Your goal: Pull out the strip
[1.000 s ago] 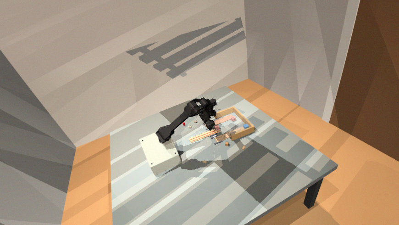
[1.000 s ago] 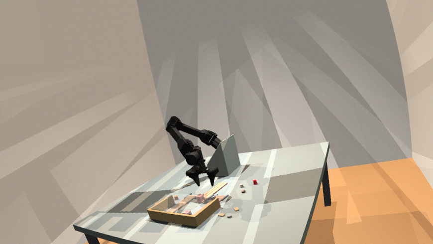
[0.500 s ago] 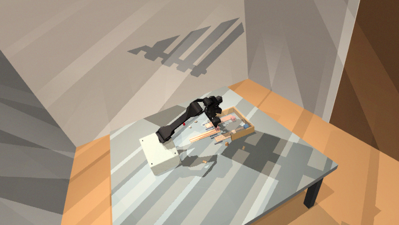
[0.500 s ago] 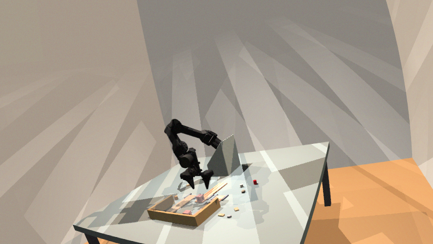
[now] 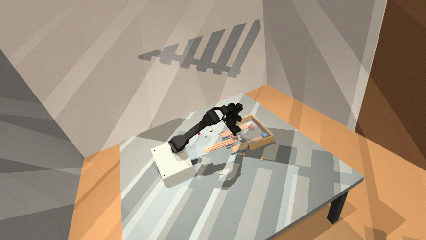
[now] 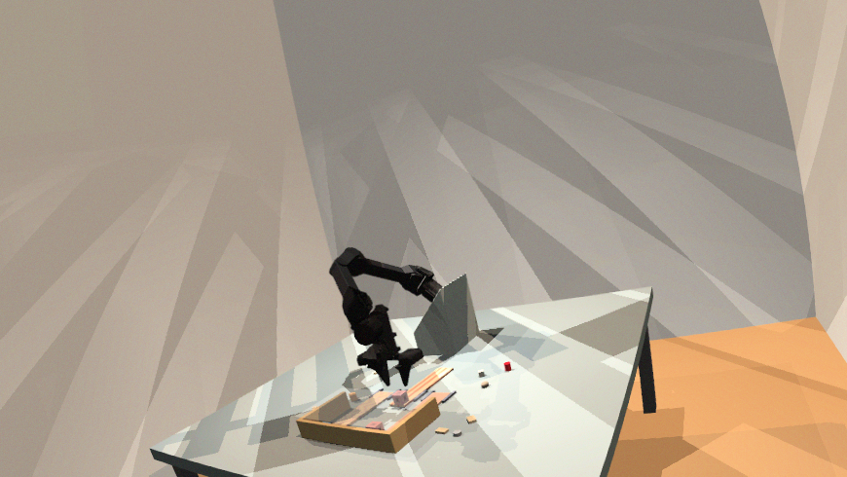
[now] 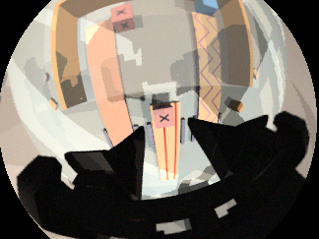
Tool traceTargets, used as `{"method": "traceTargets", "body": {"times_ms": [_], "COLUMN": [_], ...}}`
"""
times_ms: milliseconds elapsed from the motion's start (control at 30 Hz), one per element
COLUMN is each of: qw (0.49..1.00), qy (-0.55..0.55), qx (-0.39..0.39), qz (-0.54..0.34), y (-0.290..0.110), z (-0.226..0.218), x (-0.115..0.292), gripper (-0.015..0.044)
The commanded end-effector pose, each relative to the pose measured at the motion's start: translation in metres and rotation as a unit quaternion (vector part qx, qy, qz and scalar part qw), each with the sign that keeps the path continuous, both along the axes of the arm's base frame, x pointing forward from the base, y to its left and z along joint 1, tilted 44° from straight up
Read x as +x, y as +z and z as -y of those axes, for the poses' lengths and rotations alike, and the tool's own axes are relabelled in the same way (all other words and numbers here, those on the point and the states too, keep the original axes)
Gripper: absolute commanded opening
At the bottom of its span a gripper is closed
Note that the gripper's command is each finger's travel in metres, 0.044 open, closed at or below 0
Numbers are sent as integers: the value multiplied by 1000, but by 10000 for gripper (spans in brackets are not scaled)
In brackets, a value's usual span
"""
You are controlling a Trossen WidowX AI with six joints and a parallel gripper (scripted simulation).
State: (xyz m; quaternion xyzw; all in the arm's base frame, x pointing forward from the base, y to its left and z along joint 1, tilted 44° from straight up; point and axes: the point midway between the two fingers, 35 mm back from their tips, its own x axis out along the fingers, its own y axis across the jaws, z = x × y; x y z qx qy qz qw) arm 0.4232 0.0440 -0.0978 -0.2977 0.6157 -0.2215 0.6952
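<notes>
A pink cube marked with an X (image 7: 163,118) sits at the far end of a red-lined strip (image 7: 167,151) drawn out past the open side of a wooden tray (image 5: 262,143), directly below the black gripper (image 7: 164,143), whose fingers stand partly open on either side of the strip and grasp nothing. Inside the tray, a second pink cube (image 7: 122,18) rests on a plain salmon strip (image 7: 107,84) and a blue cube (image 7: 208,3) on a zigzag-patterned strip (image 7: 210,58). Small blocks lie scattered across the grey, shadow-streaked table (image 5: 343,176), which stands on an orange floor (image 5: 387,166) between pale walls (image 5: 89,59).
</notes>
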Motion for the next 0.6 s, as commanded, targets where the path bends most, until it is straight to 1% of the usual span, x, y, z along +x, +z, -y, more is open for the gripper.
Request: {"method": "traceTargets", "body": {"times_ms": [0, 567], "qw": [1000, 1000], "qy": [0, 0], "qx": [-3, -4], "qz": [0, 0], "y": [-6, -26], "z": [7, 26], "x": [2, 6], "gripper": [250, 250]}}
